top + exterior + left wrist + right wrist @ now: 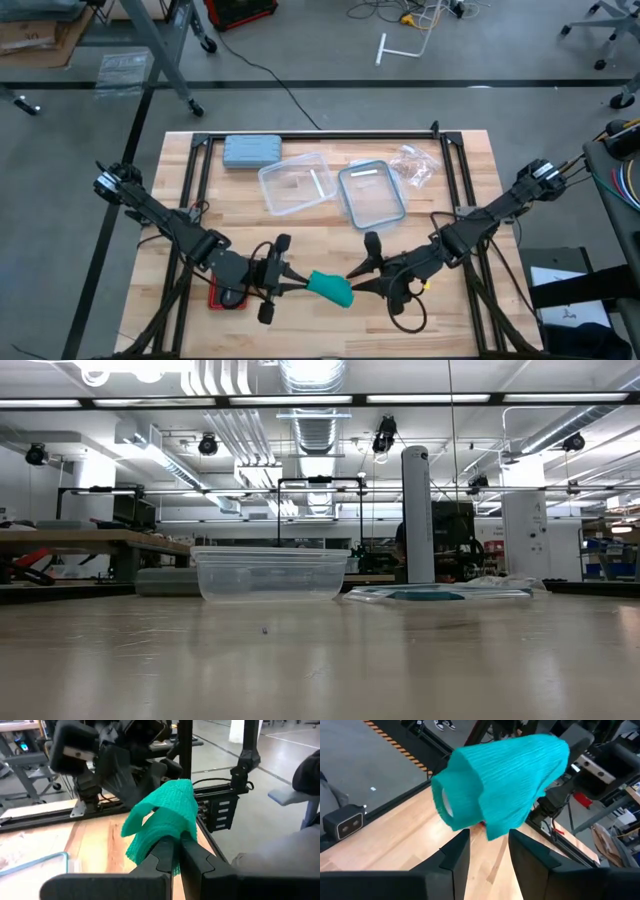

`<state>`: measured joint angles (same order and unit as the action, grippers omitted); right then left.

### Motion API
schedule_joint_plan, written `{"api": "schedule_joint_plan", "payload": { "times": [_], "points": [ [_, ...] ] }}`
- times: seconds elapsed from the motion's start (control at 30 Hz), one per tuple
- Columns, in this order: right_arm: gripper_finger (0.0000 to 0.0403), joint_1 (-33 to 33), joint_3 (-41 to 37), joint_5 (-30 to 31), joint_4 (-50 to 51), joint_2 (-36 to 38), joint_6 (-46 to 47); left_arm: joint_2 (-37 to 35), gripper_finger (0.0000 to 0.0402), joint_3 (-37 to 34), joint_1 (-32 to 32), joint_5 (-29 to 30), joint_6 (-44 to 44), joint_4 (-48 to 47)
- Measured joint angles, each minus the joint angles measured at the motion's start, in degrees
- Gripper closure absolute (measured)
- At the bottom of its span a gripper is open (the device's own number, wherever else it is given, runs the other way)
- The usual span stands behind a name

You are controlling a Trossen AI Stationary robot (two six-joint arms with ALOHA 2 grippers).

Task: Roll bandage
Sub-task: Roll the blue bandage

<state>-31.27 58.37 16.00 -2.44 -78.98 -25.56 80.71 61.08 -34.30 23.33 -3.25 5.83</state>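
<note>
The teal-green bandage [331, 289] is a loosely rolled wad near the table's front edge, between my two grippers. My left gripper [298, 284] reaches in from the table's left and is shut on it [176, 842]. My right gripper [352, 280] comes from the right and is open. In the right wrist view its two fingers [489, 837] stand on either side of a flap hanging from the bandage [500, 785]. That view also shows the roll's hollow end [446, 802]. My left gripper pinches the bunched lower folds of the bandage [150, 845] between its two fingers, several layers together. The fingers come nearly level from the table's left. The wad stands up past the fingertips, clear of the table. Whether my right gripper touches the hanging flap, I cannot tell.
A grey-blue case [250, 150] lies at the far left. A clear tub [295, 183], a blue-rimmed lid [372, 192] and a plastic bag [415, 165] lie behind the grippers. A red object [225, 297] sits under my left arm.
</note>
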Motion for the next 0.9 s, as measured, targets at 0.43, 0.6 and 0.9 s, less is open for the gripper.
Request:
{"api": "schedule_joint_plan", "payload": {
  "times": [0.43,0.6,0.9],
  "points": [
    [0.0271,0.0,0.0,-3.0,0.0,0.1,3.1,0.0,0.0398,0.0,0.6,1.7,-8.2,-6.6],
    [0.0277,0.0,0.0,-3.0,-0.7,0.1,3.0,0.0,0.0398,0.0,0.6,1.7,-8.1,-5.4],
    [0.0291,1.1,0.0,-2.1,-4.1,-0.7,2.5,0.0,0.0398,0.0,0.7,1.7,-8.0,-3.8]
  ]
}}
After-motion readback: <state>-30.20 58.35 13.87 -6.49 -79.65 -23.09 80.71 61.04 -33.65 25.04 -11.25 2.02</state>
